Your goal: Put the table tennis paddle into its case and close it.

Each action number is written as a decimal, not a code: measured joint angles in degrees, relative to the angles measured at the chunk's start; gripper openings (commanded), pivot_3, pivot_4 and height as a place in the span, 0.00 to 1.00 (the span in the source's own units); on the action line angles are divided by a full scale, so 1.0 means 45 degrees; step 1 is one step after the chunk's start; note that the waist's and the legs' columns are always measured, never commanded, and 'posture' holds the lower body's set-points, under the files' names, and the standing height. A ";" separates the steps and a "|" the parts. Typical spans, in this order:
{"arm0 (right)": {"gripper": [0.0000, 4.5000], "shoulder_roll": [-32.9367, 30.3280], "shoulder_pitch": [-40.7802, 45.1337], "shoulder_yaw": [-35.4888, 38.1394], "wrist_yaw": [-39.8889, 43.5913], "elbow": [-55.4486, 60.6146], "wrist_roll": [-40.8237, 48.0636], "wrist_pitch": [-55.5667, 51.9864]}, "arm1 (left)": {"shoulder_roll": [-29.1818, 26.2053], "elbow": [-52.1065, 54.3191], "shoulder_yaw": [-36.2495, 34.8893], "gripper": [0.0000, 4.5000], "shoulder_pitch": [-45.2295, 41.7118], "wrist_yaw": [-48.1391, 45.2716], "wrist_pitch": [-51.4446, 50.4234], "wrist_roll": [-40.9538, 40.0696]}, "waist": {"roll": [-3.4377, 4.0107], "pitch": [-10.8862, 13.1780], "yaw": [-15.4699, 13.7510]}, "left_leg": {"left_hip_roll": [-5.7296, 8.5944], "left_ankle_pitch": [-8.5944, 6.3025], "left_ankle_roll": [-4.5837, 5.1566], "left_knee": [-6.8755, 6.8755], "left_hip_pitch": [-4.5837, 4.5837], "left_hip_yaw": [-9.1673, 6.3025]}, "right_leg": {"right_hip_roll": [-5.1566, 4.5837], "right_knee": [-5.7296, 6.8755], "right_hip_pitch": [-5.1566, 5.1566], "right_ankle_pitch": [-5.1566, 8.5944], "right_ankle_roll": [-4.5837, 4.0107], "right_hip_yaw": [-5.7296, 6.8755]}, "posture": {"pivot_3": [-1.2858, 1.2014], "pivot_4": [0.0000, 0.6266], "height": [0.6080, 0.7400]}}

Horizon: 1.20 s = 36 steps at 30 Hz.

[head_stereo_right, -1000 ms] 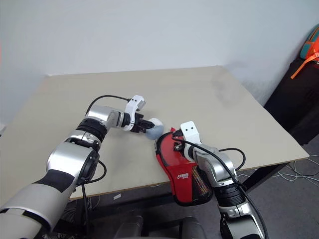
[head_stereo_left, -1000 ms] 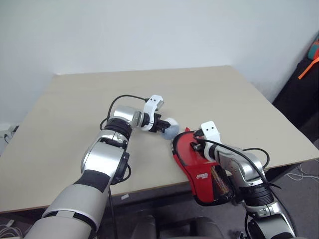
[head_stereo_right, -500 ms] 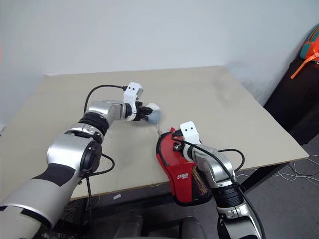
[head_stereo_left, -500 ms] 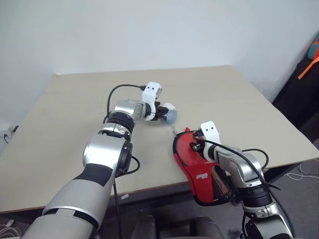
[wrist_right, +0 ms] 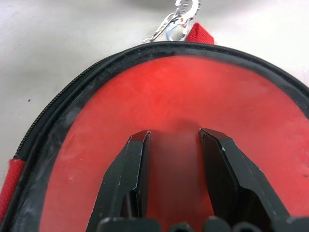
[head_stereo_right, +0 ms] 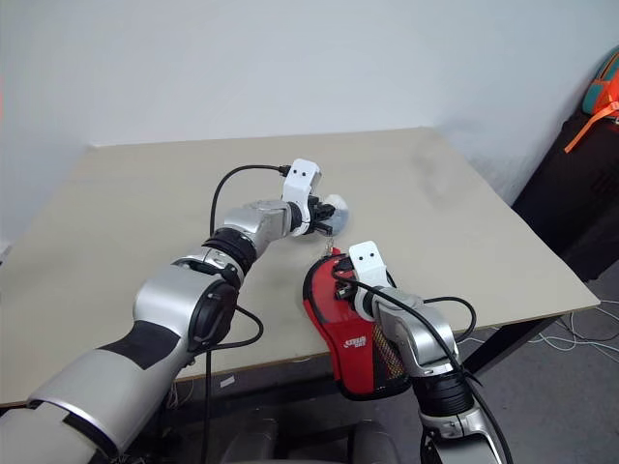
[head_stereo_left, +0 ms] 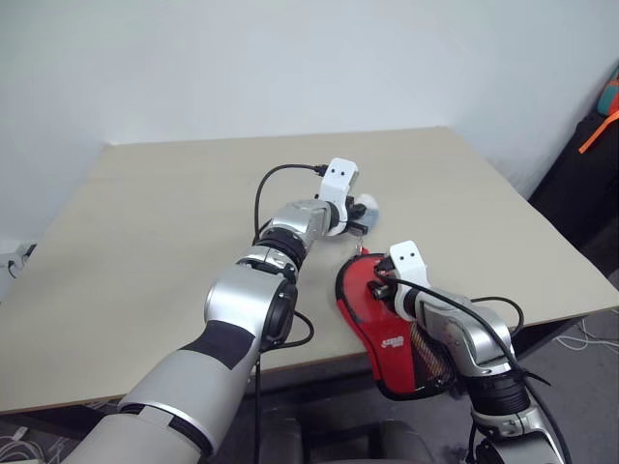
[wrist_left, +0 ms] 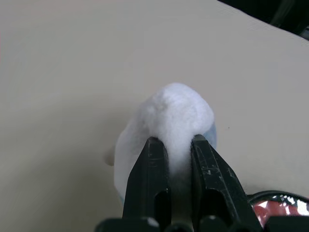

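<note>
Case (head_stereo_left: 387, 324): on surface (head_stereo_left: 145, 232) edge, zip looks only part closed; paddle hidden, presumably inside. Left claw (wrist_left: 176, 145): clamped on fuzzy ball (wrist_left: 169, 121). Right claw (wrist_right: 174, 140): part-open, empty, over case.
</note>
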<state>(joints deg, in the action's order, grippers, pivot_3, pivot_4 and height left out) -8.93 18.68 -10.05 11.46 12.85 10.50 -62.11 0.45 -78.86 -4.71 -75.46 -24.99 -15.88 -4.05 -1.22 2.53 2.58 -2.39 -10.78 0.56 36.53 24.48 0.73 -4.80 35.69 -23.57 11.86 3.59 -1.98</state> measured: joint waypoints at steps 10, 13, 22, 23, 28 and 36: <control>0.38 0.0193 -0.0295 -0.0019 -0.0181 0.0350 -0.0106 -0.0023 | 0.1254 -0.0048 -0.0285 0.08 -0.0220 -0.0480 0.0300 0.0240 | 0.0002 0.0001 -0.0003 | 0.0004 0.0000 -0.0001 0.0001 0.0000 0.0000 | -0.0004 -0.0005 0.0002 0.0002 -0.0002 0.0002 | 0.52 0.00 1.00; 0.38 0.0208 -0.0307 -0.0024 -0.0190 0.0370 -0.0128 -0.0036 | 0.1500 -0.0047 -0.0217 0.08 -0.0220 -0.1688 -0.0052 0.0265 | 0.0007 0.0001 -0.0001 | 0.0004 0.0000 -0.0001 0.0000 0.0000 0.0000 | -0.0004 -0.0005 0.0002 0.0003 -0.0005 0.0003 | 0.52 0.00 1.00; 0.38 0.0249 -0.0430 -0.0110 -0.0187 0.0581 -0.0281 -0.0053 | 0.1313 0.0193 -0.0130 0.08 -0.0213 -0.3624 -0.0801 0.0357 | 0.0015 -0.0006 -0.0006 | 0.0005 -0.0003 0.0003 0.0001 -0.0001 -0.0007 | -0.0010 -0.0011 0.0010 0.0009 -0.0010 0.0009 | 0.52 0.00 1.00; 0.38 0.0246 -0.0427 -0.0115 -0.0185 0.0584 -0.0292 -0.0050 | 0.1314 0.0222 -0.0146 0.08 -0.0193 -0.3628 -0.0811 0.0355 | 0.0016 -0.0006 -0.0006 | 0.0005 -0.0003 0.0003 0.0001 -0.0001 -0.0007 | -0.0010 -0.0011 0.0010 0.0009 -0.0009 0.0009 | 0.52 0.00 1.00; 0.38 0.0212 -0.0472 -0.0207 -0.0003 0.0595 -0.0338 0.0243 | 0.1286 0.0424 -0.0203 0.08 -0.0022 -0.4000 -0.0867 0.0347 | 0.0015 -0.0006 -0.0006 | 0.0005 -0.0004 0.0003 0.0002 0.0000 -0.0006 | -0.0010 -0.0011 0.0010 0.0008 -0.0008 0.0009 | 0.52 0.00 1.00; 0.38 -0.0188 -0.0776 -0.0759 0.1491 0.1018 0.0035 0.0659 | 0.1666 0.0507 -0.0196 0.54 0.0085 -0.4778 -0.1217 0.0248 | 0.0019 -0.0002 0.0017 | 0.0003 -0.0005 0.0004 0.0000 0.0002 -0.0005 | -0.0007 -0.0006 -0.0001 0.0009 -0.0007 0.0007 | 0.52 0.00 1.00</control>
<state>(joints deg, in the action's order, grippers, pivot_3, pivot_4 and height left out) -9.78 15.19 -13.47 18.17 17.43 10.66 -59.14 7.95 -76.58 -5.59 -75.08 -46.49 -21.35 -2.93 -1.13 2.52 2.65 -2.38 -10.81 0.58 36.53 24.49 0.71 -4.83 35.66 -23.57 11.91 3.56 -1.95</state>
